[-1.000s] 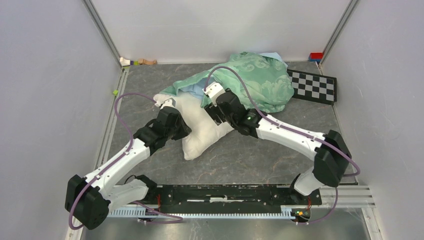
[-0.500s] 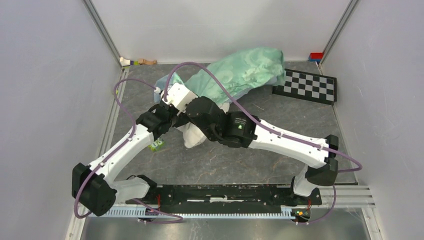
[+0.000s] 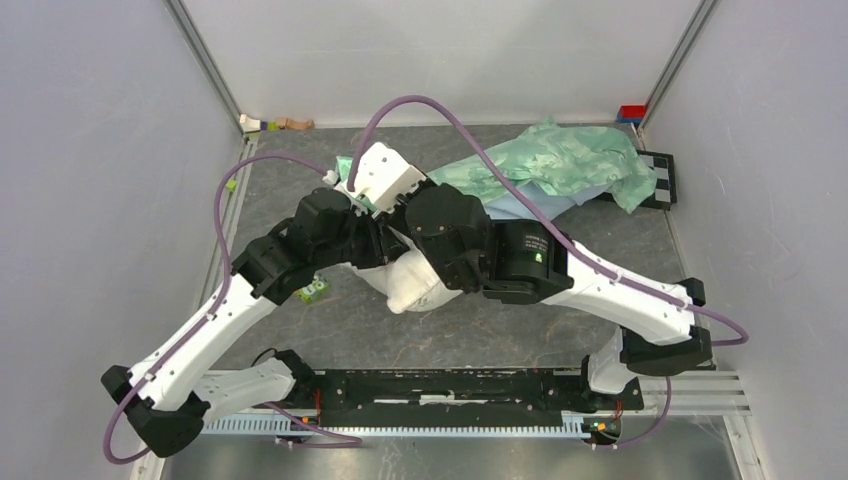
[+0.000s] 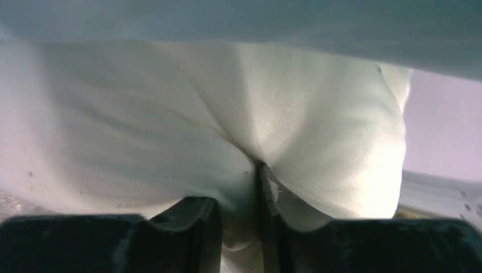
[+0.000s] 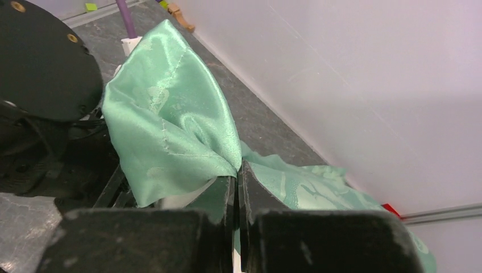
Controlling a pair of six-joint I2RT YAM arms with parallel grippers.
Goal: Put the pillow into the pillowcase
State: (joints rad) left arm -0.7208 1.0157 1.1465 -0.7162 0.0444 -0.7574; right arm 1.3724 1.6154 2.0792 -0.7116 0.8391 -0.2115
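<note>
The off-white pillow [image 3: 420,285] lies mid-table, mostly hidden under both crossed arms. In the left wrist view it fills the frame [image 4: 318,125], and my left gripper [image 4: 239,199] is slightly open around a bulging fold of it. From above, the left gripper [image 3: 375,245] sits at the pillow's left end. The mint-green pillowcase [image 3: 570,165] stretches to the back right, with a light-blue patch showing. My right gripper [image 5: 237,182] is shut on a hemmed edge of the pillowcase [image 5: 170,131]. In the top view the right gripper [image 3: 350,172] is just behind the left wrist.
A checkerboard [image 3: 662,180] at the back right is half covered by the pillowcase. A small green-and-white item [image 3: 313,291] lies left of the pillow. Small toys [image 3: 275,124] sit in the back-left corner and a red-and-blue block [image 3: 631,112] back right. Walls enclose three sides.
The right gripper has shut on the pillowcase edge and moved left across the left arm. The pillowcase has been drawn out flatter toward the back right, over the checkerboard. The left arm has lifted.
</note>
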